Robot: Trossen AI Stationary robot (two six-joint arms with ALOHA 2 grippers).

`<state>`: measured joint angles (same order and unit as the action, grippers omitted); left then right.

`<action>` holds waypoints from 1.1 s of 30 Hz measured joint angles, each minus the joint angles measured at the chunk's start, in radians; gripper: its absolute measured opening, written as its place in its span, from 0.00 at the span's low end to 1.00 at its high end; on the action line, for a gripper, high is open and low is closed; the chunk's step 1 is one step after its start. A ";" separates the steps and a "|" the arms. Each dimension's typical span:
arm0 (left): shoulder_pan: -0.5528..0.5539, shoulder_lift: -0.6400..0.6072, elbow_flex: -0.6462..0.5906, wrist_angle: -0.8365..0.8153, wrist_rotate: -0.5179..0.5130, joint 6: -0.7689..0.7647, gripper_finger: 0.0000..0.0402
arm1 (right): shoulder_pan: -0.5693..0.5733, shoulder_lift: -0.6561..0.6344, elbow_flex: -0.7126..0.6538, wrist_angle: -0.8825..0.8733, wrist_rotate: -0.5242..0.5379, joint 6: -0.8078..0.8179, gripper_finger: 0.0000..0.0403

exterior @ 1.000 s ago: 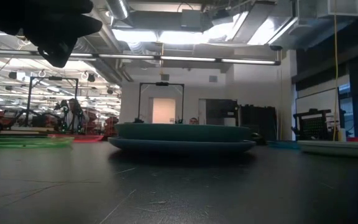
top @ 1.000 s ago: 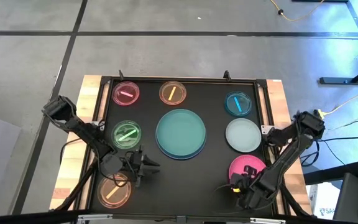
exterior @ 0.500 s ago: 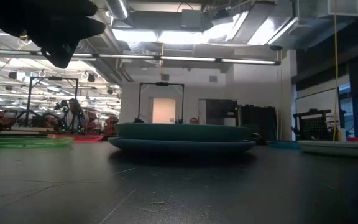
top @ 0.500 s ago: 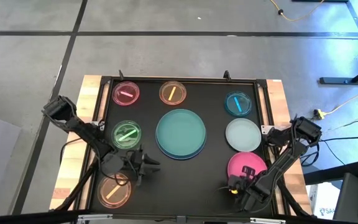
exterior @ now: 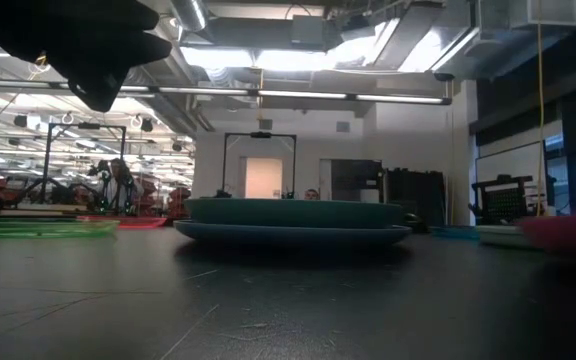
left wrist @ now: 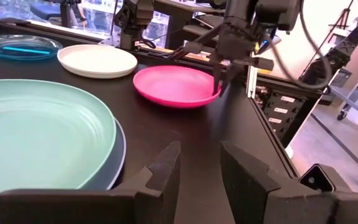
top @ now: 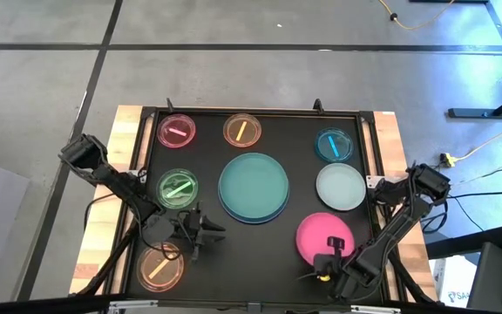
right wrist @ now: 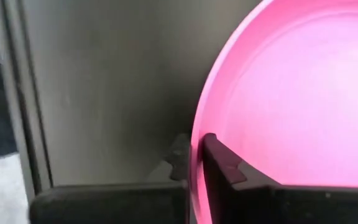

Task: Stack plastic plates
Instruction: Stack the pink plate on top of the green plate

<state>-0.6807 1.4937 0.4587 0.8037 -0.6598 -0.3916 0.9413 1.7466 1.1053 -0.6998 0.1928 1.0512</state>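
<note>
A teal plate (top: 254, 183) lies on a light-blue plate (top: 273, 212) in the middle of the black mat. A white plate (top: 341, 187) lies to the right of them. Nearer lies a hot-pink plate (top: 325, 235), with my right gripper (top: 328, 262) shut on its near rim. Small cyan (top: 334, 145), orange (top: 242, 130), pink (top: 177, 132) and green (top: 178, 187) plates lie around, and another orange one (top: 160, 267) at the near left. My left gripper (left wrist: 201, 177) hovers open, left of the teal stack, with nothing between its fingers. My right gripper pinches the hot-pink plate's near rim (right wrist: 197, 155), one finger (right wrist: 219, 165) inside the plate and one (right wrist: 178, 158) outside. The fingers come down from above on the table's near side (left wrist: 216, 84). The plate sits almost level; whether it is clear of the mat I cannot tell.
A raised black frame (top: 369, 157) borders the mat, with wooden table edges (top: 120, 148) outside it. Bare mat lies between the teal stack and the table's near edge (top: 242, 262).
My right gripper has shut on the hot-pink plate's near rim and gone toward the table's left edge. The plate has shifted left with it and now shows at the right edge of the low view.
</note>
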 joint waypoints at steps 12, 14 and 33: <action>-0.003 0.000 0.000 -0.002 0.030 0.000 0.26 | -0.056 0.000 0.154 -0.009 0.204 -0.458 0.01; -0.003 0.000 0.000 -0.005 0.031 0.000 0.26 | -0.079 0.000 0.176 -0.007 0.216 -0.518 0.00; -0.002 0.000 0.000 -0.006 0.048 0.000 0.26 | -0.411 0.005 0.245 -0.038 0.300 -0.915 0.00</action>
<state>-0.6830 1.4937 0.4587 0.7979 -0.6113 -0.3912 0.5308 1.7514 1.3508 -0.7381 0.4933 0.1363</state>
